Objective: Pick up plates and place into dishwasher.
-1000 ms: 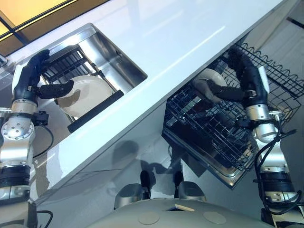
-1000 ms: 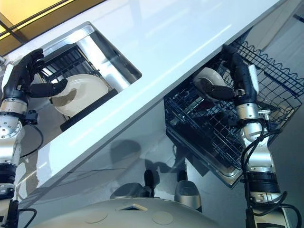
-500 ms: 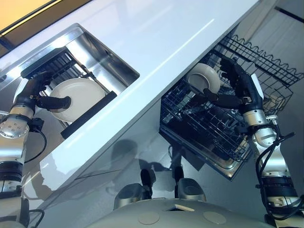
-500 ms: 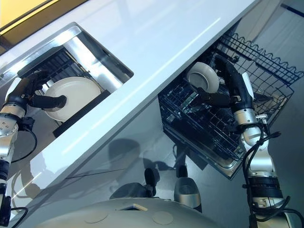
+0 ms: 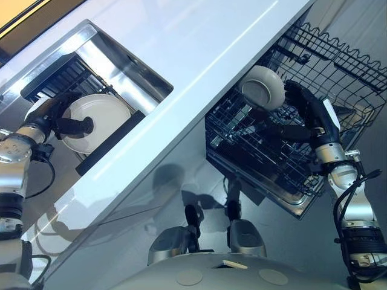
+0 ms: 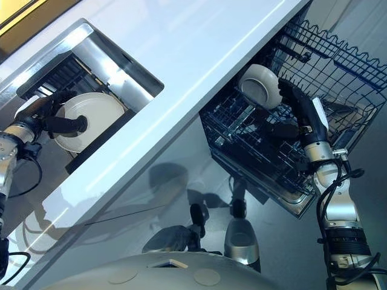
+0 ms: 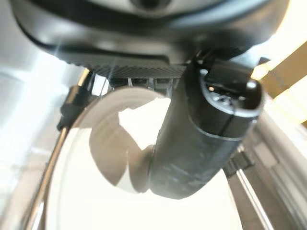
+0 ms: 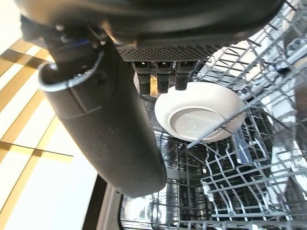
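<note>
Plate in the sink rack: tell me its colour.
The plate is plain white to cream, no pattern; clearest in the left eye view, with the left hand on it.

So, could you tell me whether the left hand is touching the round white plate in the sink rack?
Touching. In the left wrist view the left hand's thumb lies on the round white plate's face.

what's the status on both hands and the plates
Left hand open at the plate in the sink rack. Right hand open beside the bowl-like plate in the dishwasher basket. Nothing blocking.
</note>
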`<state>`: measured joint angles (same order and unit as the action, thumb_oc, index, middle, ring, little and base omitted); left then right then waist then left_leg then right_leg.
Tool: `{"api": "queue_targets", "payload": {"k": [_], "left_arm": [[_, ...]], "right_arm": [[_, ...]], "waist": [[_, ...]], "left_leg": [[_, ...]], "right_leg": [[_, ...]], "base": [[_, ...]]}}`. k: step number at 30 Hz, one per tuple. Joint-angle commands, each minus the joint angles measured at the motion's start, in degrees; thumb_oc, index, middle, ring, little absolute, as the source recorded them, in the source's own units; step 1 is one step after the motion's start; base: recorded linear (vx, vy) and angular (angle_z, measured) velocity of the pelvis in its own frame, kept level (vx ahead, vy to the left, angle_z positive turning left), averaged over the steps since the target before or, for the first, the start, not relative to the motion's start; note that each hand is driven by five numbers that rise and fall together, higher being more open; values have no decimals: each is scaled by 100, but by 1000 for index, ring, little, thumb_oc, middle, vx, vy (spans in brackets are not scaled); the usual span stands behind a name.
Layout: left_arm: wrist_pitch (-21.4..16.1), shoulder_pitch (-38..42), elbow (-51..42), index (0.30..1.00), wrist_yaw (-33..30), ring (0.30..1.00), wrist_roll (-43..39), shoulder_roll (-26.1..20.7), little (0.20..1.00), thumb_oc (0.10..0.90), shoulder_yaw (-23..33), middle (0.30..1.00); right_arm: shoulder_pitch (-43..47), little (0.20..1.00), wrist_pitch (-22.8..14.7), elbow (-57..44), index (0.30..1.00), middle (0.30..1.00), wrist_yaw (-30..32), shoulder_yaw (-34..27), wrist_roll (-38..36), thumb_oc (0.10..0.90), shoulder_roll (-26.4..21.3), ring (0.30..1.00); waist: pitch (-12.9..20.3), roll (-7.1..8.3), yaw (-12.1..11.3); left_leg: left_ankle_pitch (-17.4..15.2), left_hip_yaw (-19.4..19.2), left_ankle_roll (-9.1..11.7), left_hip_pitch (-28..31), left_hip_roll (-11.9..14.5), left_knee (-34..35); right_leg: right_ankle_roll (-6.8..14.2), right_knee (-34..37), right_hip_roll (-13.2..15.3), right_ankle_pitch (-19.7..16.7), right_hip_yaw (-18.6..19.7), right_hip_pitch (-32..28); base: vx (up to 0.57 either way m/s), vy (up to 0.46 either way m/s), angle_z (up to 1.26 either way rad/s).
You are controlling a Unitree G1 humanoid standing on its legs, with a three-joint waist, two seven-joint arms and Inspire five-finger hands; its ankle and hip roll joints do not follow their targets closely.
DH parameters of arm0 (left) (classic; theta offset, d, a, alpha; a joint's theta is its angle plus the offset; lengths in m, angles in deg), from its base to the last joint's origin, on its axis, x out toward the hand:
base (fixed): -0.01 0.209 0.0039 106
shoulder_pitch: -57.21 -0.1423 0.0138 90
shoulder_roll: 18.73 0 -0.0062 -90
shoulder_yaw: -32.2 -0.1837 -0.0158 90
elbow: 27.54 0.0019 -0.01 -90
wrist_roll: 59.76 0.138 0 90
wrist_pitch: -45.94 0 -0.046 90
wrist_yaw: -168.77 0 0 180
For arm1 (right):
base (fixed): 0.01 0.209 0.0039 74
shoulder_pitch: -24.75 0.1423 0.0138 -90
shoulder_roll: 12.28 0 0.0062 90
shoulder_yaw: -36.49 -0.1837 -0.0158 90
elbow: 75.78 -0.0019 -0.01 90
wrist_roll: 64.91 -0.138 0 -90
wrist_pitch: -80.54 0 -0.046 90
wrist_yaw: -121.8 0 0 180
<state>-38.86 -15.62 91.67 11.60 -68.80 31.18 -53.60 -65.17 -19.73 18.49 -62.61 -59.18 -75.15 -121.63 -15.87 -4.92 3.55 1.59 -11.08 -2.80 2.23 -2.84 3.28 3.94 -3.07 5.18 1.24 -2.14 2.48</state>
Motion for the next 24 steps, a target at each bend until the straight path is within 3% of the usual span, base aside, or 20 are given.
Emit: {"api": "queue_targets", "payload": {"k": [1,3,4,6,7,8,10,14,24], "left_arm": [[216,489,142,900,750,900,-165,-406,900,800,-339,900],[272,451,94,900,1006,900,-250,-462,900,800,-361,900],[364,402,19,834,1079,834,-323,-479,823,723,-326,834],[344,342,-34,691,1119,691,-422,-486,656,556,-288,691],[360,289,-84,512,1119,512,-553,-477,447,347,-225,512],[286,257,-108,420,1118,420,-681,-451,340,240,-174,420],[287,216,-245,300,1009,300,-1012,-377,200,100,-63,300],[108,178,-333,300,802,300,-1457,-209,200,100,116,300],[-422,31,-623,300,542,300,-1580,66,200,100,293,300]], "right_arm": [[611,900,-374,-349,900,900,4,-125,-343,800,-389,900],[630,900,-320,-366,900,900,-9,-132,-385,800,-418,900],[619,900,-295,-371,900,900,-18,-147,-391,800,-417,900],[605,900,-269,-377,900,900,-18,-148,-395,800,-403,900],[584,900,-247,-365,900,900,-44,-169,-408,800,-383,900],[582,900,-244,-335,900,900,-41,-159,-395,800,-358,900],[571,900,-243,-298,900,900,7,-144,-369,800,-299,900],[553,900,-251,-234,900,900,10,-104,-408,800,-210,900],[495,900,-464,-179,900,900,16,-134,-398,800,-68,900]], "waist": [[255,-50,136],[251,-56,118],[257,-56,105],[265,-58,94],[283,-50,78],[295,-49,65],[331,-42,36],[416,-22,11],[620,21,-46]], "left_leg": [[-912,254,-280,-378,-379,-919],[-905,288,-278,-363,-386,-911],[-904,306,-281,-349,-388,-905],[-906,323,-276,-333,-391,-907],[-913,346,-280,-319,-400,-907],[-916,363,-276,-308,-404,-908],[-914,391,-275,-276,-406,-878],[-903,425,-258,-206,-407,-809],[-846,499,-212,-23,-355,-592]], "right_leg": [[396,-661,17,160,68,534],[399,-641,11,160,51,515],[400,-629,5,163,43,498],[405,-619,5,165,27,481],[412,-603,2,171,11,461],[413,-596,5,178,-5,445],[415,-579,2,187,-34,420],[417,-542,-4,198,-86,373],[371,-398,-62,236,-181,184]], "base": [[3,-40,1],[-2,-46,0],[-2,-49,0],[-6,-49,1],[-7,-55,2],[-10,-65,2],[-8,-62,4],[-9,-56,2],[-12,-72,3]]}}
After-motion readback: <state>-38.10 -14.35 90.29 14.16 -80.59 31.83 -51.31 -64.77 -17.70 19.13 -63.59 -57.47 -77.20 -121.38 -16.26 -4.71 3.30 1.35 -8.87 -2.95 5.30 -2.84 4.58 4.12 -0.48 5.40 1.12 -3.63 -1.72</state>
